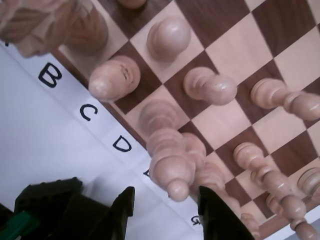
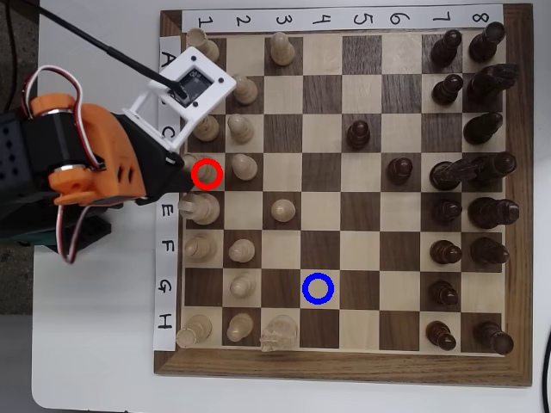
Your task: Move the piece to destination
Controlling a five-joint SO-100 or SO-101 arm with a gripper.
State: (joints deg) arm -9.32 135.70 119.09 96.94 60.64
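Arm (image 2: pixel 77 163): orange/black, enters overhead view from left edge, reaches rightward over board's left border; white camera bracket (image 2: pixel 185 90) sits over rows A–C, col 1.

Gripper (image 1: pixel 166 207): black fingers at bottom of wrist view, partly open, one each side of piece's rounded tip; no contact seen, nothing held. In overhead view, tips hidden under arm body, near red ring.

Piece (image 1: pixel 170 162): pale cream, tall, rounded top; in wrist view lies between the open fingers, just above them, at board edge by letter D (image 1: pixel 121 144). In overhead view (image 2: pixel 207 175), inside red ring (image 2: pixel 207 174) at row D, col 1, partly covered by arm.

Destination (image 2: pixel 318 289): square w/ blue ring, row G, col 4, well apart from gripper, unoccupied.

Board (image 2: pixel 344 366): wood, dark frame, white letter strip down left side, number strip along top.

Pale pieces (image 2: pixel 242 167): cols 1–3, left side; one at bottom (image 2: pixel 275 334) looks tipped or blurred, cannot tell which.

Dark pieces (image 2: pixel 448 86): mostly cols 7–8, right side; two further in (image 2: pixel 358 132).
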